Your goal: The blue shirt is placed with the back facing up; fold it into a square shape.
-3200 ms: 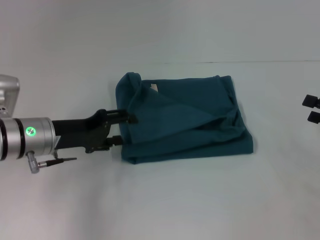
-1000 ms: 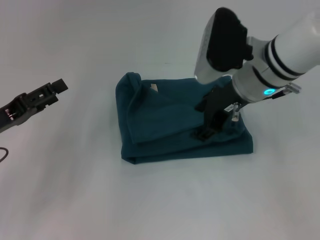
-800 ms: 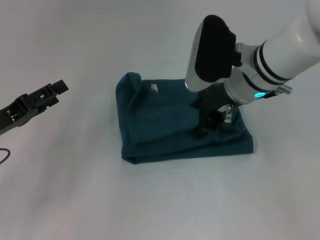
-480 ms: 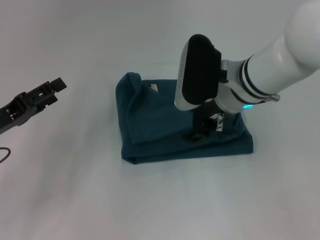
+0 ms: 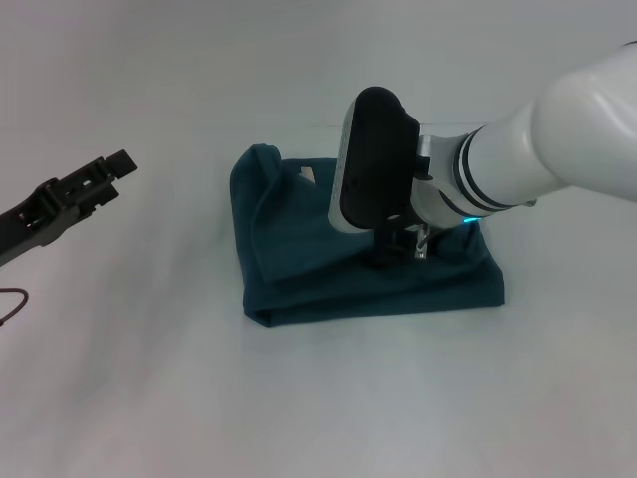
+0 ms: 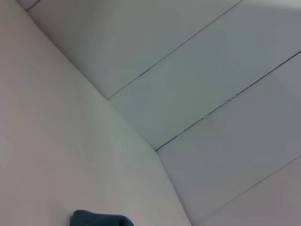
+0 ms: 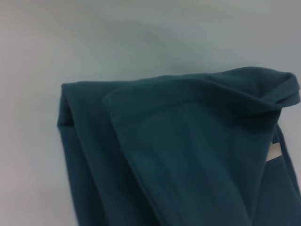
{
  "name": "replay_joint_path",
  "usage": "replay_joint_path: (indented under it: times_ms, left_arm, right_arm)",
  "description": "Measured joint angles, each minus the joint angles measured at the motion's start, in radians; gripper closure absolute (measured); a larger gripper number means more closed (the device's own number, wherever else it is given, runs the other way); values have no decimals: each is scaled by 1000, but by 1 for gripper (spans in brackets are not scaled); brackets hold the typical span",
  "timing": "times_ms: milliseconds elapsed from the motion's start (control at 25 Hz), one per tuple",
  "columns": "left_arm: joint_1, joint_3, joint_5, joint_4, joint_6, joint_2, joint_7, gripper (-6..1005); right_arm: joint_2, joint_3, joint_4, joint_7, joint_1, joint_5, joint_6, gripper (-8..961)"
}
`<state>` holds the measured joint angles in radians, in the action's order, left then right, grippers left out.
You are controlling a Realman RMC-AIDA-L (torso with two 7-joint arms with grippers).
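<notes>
The shirt (image 5: 328, 249) lies folded mid-table (image 5: 149, 398). The right gripper (image 5: 390, 254), now pressing nearer its middle, has slid leftward; I cannot tell its grip. The left gripper (image 5: 111, 165) stays parked apart, closed.

- The right gripper (image 5: 393, 254) is mostly hidden behind its own wrist housing; whether its fingers are apart or together cannot be told.
- The arm covers the middle of the shirt (image 5: 299, 239) in the head view.
- The right wrist view cuts the shirt off at two edges.
- The left wrist view catches only a sliver of shirt at its edge.
</notes>
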<state>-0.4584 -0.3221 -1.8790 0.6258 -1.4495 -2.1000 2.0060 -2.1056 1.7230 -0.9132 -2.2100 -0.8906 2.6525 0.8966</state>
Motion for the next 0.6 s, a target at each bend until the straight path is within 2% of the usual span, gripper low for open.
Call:
replay_joint_path:
  times_ms: [600]
  left_arm:
    - [-6, 0, 0, -7, 31, 0, -4, 202]
  right_arm:
    - [4, -12, -44, -20, 6, -6, 25, 161]
